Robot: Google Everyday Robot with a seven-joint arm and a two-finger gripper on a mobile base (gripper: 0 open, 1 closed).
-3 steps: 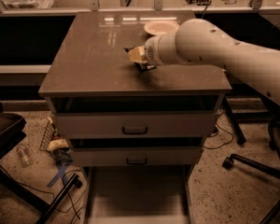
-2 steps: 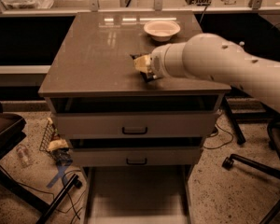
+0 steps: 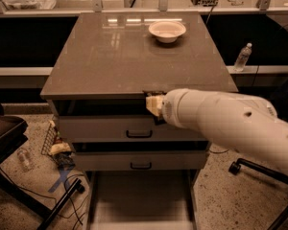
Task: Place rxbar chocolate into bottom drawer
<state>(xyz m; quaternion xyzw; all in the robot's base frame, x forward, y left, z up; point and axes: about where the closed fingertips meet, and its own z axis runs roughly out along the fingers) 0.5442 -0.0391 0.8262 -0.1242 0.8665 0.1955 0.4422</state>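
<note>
The pale two-finger gripper (image 3: pixel 152 105) hangs over the open, shallow grey-white bottom drawer (image 3: pixel 139 202) well below it; I cannot tell its state.

The flat brown cabinet top (image 3: pixel 120 47) is smooth and shiny. The round white bowl (image 3: pixel 167 30) looks matt. The pale gripper (image 3: pixel 153 105), at the top's front edge, sits on a smooth white plastic arm (image 3: pixel 221 120). The speckled floor (image 3: pixel 222 188) looks rough.
</note>
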